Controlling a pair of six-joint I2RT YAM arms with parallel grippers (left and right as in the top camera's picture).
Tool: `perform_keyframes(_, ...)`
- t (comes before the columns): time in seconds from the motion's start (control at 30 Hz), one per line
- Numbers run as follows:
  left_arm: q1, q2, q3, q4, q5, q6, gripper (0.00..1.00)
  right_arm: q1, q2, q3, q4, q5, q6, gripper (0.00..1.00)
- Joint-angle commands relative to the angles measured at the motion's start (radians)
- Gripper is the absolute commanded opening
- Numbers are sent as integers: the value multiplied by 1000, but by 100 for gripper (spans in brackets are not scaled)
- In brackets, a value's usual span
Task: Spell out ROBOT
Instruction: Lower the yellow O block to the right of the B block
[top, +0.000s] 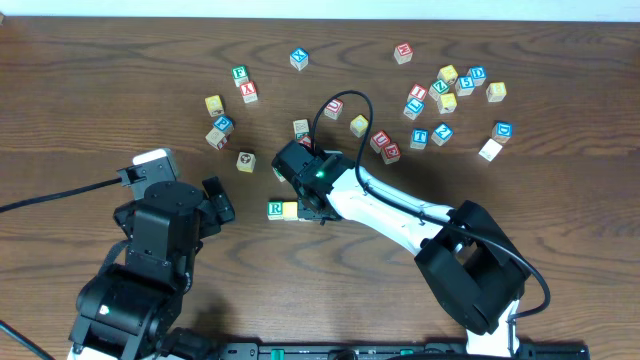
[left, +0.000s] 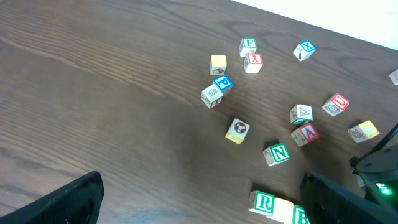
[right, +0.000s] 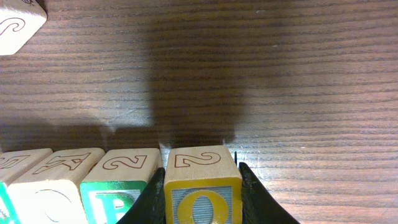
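Note:
A row of letter blocks lies near the table's middle. The green R block is at its left end, a pale block is beside it, then a green B block. My right gripper is shut on a yellow O block and holds it at the row's right end, beside the B block. My left gripper is open and empty, to the left of the row; the R block shows near its right finger.
Loose letter blocks lie scattered: a P, an N, an A, a U and an X. Several more form a cluster at the back right. A black cable loops above my right gripper.

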Motion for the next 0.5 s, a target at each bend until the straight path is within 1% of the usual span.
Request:
perform_keyframes(0.0, 5, -1, 23, -1, -13, 14, 99, 14, 8, -5, -3, 23, -11, 1)
perform_keyframes(0.13, 5, -1, 23, -1, -13, 14, 99, 13, 8, -5, 3, 23, -37, 1)
perform_keyframes(0.47, 5, -1, 23, -1, -14, 14, 99, 13, 8, -5, 5, 25, -45, 1)
